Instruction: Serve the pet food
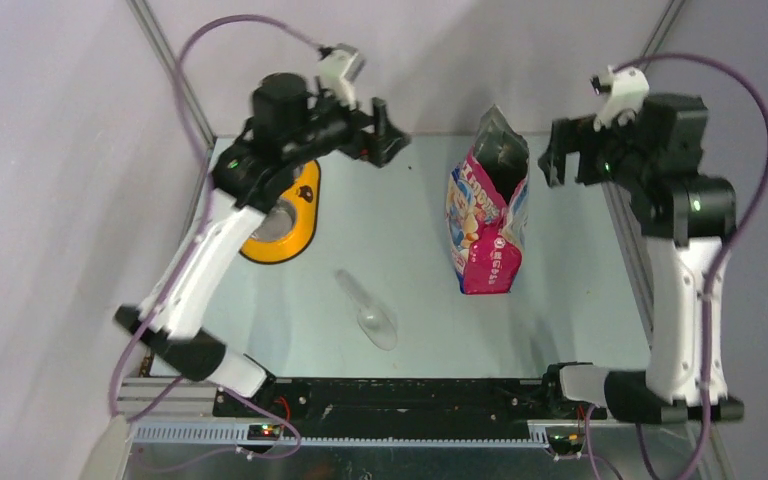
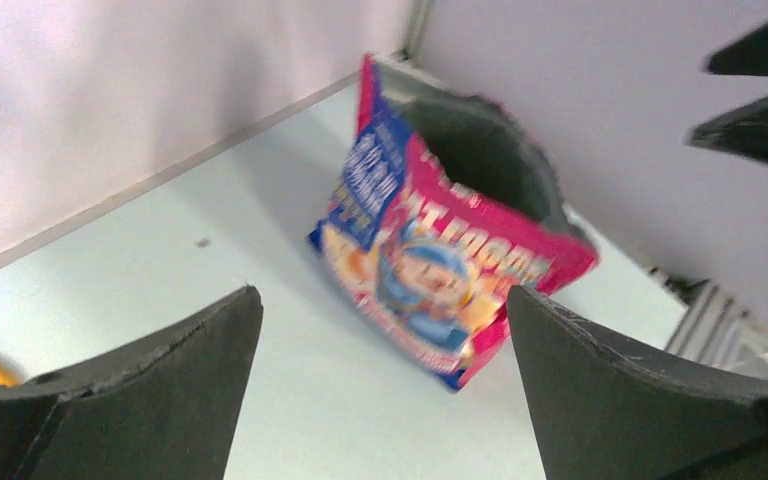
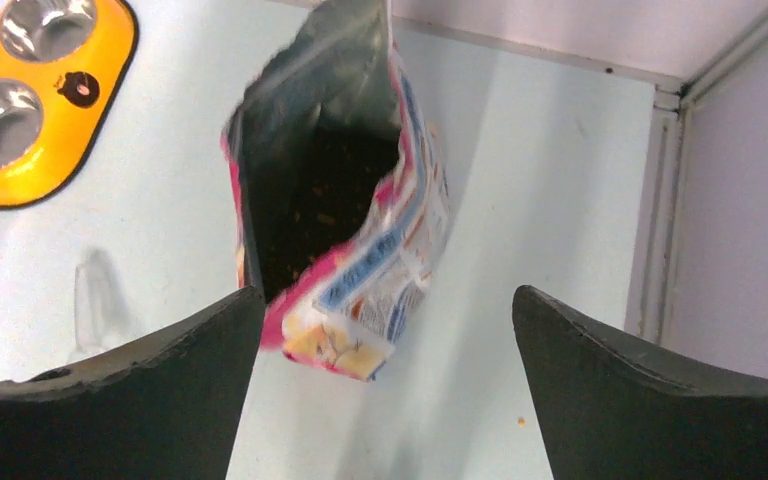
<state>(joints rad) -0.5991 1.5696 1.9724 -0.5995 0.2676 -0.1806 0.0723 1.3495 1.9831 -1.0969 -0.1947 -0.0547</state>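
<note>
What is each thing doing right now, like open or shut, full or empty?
bag: standing up, top open
pet food: inside the bag
scoop: lying flat, empty
feeder bowls: both empty
left gripper: open, holding nothing
right gripper: open, holding nothing

Pink and blue bag [image 1: 487,215] with a cartoon print, silver inside, holds dark brown kibble [image 3: 315,215]. At nine o'clock, yellow feeder [image 1: 295,240]; clear scoop [image 1: 370,315]; pale blue desk [image 1: 410,290].
</note>
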